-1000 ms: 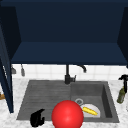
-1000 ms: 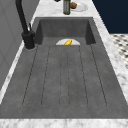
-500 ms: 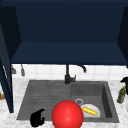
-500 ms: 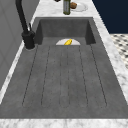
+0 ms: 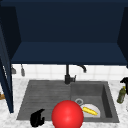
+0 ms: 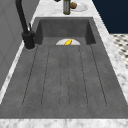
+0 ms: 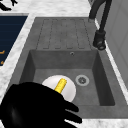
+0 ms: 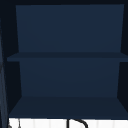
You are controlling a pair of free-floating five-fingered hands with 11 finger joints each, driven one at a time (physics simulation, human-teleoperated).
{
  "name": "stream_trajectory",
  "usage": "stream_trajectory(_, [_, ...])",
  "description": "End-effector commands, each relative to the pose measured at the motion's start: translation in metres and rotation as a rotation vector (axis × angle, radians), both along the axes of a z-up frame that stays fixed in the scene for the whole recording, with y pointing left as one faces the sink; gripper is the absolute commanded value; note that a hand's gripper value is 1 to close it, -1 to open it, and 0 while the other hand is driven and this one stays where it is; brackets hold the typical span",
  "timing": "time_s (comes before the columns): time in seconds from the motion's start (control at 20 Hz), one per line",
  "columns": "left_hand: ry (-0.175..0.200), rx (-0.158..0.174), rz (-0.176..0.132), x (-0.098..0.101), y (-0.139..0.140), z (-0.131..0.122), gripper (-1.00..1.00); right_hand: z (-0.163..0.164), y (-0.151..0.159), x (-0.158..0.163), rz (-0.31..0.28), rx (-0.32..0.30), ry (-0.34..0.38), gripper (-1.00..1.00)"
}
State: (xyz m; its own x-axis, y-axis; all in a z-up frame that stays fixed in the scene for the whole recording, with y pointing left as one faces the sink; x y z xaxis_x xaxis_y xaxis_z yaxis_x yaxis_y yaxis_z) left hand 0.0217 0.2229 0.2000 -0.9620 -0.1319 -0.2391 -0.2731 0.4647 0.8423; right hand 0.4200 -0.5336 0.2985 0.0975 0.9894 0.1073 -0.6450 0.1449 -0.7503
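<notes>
- Right robot hand (image 7: pixel 32 107) – is raised to the right of the sink basin (image 7: pixel 30 65), close to the right side camera, well to the right of the white plate (image 7: pixel 70 93).
- Its state: fingers (image 7: pixel 71 108) stretched out and slightly spread, pointing toward the back wall. It holds nothing and touches nothing.
- The plate lies flat on the basin floor near the front wall, beside the drain (image 7: pixel 82 80). On it lies a yellow piece, probably a corn cob (image 7: pixel 60 85), at a slant and apart from the hand.
- Handling judgement: the cob sits well to the left of the hand, down past the basin's right wall. A clean grip would come straight down with the hand held wide, closing across the cob's short axis – not along it – and keeping off the plate rim so the plate does not slide.
- The cob is round and could roll on the plate, so a slow close looks safer.
- Left robot hand (image 5: pixel 37 118) – in the air at the front left corner of the drainboard (image 5: pixel 45 97), well apart from the plate. I can't tell how it is set.
- Red ball (image 5: pixel 67 115) – in front of the sink's front edge, between the left hand and the plate.
- Rest: black faucet (image 5: pixel 68 75) at the back, green bottle (image 5: pixel 121 94) on the surface at right, dark blue open cabinet (image 8: pixel 67 75) above.
</notes>
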Motion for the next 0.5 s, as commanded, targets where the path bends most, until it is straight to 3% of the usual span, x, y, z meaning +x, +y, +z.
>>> stream_trajectory(0.0, [0.0,0.0,0.0,0.0,0.0,0.0,0.0,-0.011,-0.013,0.006,0.058,0.013,0.006,-1.0])
stream_trajectory(0.45, [0.0,0.0,0.0,0.0,0.0,0.0,0.0,-0.039,-0.017,0.027,0.04,0.013,0.035,-1.0])
